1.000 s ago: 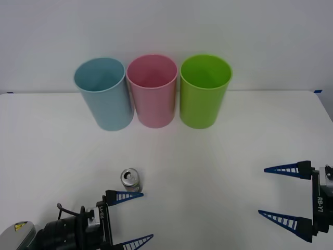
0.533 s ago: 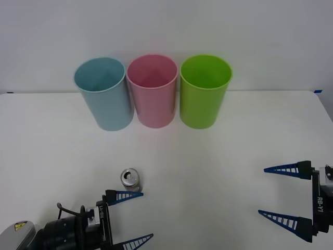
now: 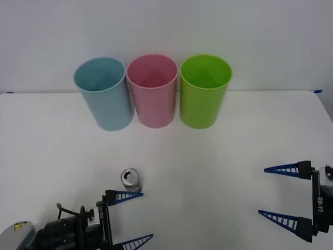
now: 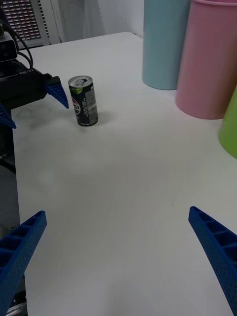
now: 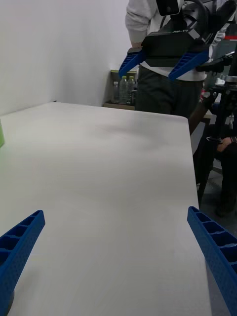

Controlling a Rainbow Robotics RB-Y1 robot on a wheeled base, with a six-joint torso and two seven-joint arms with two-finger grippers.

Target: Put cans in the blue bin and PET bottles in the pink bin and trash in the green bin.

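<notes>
Upright can point(image 3: 130, 180) just beyond spread left gripper point(image 3: 129, 218) jaws.

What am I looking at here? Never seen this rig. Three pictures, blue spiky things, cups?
It is a two-armed robot at a white table. The blue ribbed prongs are the fingers of its pincers. The wide picture looks down from above the arms: left pincer at the near left, right pincer at the near right, both open and holding nothing. The two upright pictures come from cameras on each wrist, so each shows its own fingers at the bottom corners. At the far edge stand three tall bins: blue bin, pink bin, green bin. One small drink can stands upright just beyond the left pincer, not yet gripped.
</notes>
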